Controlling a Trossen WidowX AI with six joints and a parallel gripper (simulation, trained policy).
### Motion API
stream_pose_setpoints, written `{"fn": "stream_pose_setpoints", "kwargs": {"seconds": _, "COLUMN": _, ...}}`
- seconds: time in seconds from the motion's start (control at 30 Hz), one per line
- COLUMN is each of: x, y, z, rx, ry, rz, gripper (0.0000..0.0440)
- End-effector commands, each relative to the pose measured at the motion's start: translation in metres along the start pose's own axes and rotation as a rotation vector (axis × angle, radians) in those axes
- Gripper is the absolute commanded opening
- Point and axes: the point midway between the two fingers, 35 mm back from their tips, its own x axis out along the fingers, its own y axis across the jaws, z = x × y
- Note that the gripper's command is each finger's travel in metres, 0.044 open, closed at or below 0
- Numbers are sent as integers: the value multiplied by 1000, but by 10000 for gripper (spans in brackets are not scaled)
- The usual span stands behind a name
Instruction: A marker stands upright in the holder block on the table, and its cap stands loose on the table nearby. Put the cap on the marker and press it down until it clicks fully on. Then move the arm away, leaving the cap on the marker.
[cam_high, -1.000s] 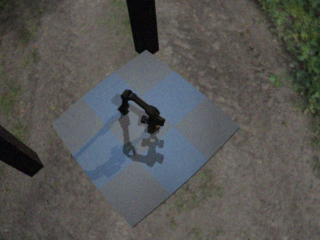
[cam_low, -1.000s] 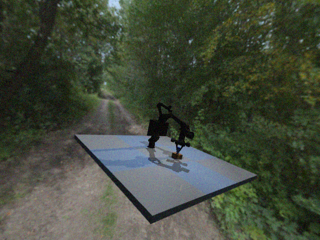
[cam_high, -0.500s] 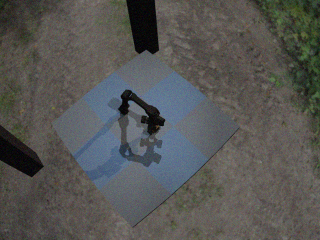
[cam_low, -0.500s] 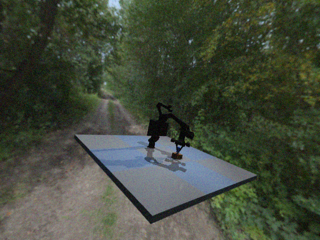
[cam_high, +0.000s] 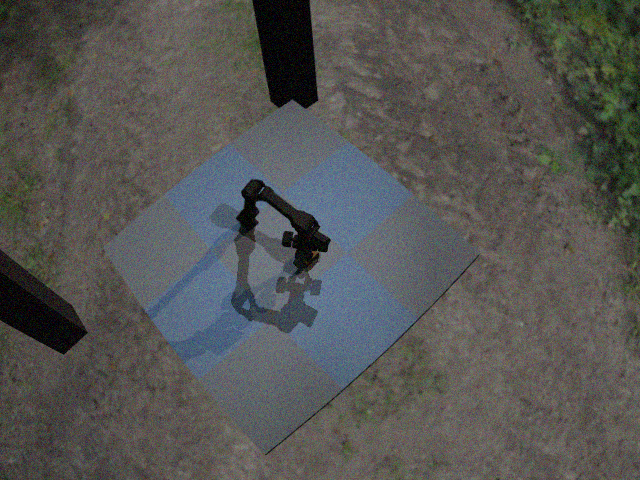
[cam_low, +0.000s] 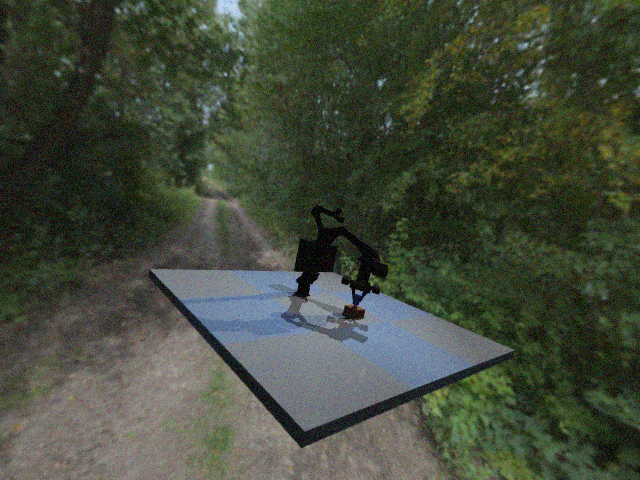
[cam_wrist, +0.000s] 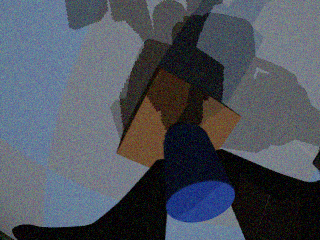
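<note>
Right now my claw (cam_high: 306, 267) (cam_low: 355, 303) (cam_wrist: 190, 161) is pinched on the blue cap (cam_low: 357, 298) (cam_wrist: 200, 201), one dark finger to each side of it; the wrist view shows the cap's bright round end turned towards the camera, while its darker side slants away down the picture's depth towards the holder block. That holder block (cam_high: 315, 257) (cam_low: 354, 311) (cam_wrist: 140, 134), orange-brown and square-cornered, sits on the table (cam_high: 279, 382) (cam_low: 310, 372) (cam_wrist: 30, 75) directly below my fingers; from outside I see the blue between my fingertips, just over the block's top. I cannot make out the marker separately, since the cap and my fingers cover that spot; so I cannot tell whether the cap is seated on it, or how far down it goes.

My arm (cam_high: 281, 204) (cam_low: 356, 240) bends high at the elbow and comes down to the block, its claw pointing downward; from above, my wrist hides much of the block. The table has grey and pale blue squares, with my shadow (cam_high: 242, 271) (cam_low: 323, 329) lying across several of them; in the wrist view, dark shade falls over part of the block's top too.

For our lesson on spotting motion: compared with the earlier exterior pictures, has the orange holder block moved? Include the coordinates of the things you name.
No. The holder block (cam_low: 354, 312) (cam_wrist: 142, 137) sits at the same spot on the checkered table (cam_low: 320, 372) (cam_wrist: 25, 90).
</note>
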Motion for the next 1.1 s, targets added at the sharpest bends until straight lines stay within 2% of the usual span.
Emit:
{"fn": "stream_pose_setpoints", "kwargs": {"seconds": 0.0, "x": 16, "y": -10, "z": 4, "rx": 2, "ry": 3, "rz": -62, "gripper": 110}}
{"fn": "stream_pose_setpoints", "kwargs": {"seconds": 1.07, "x": 16, "y": -10, "z": 4, "rx": -5, "ry": 0, "rz": -62, "gripper": 145}}
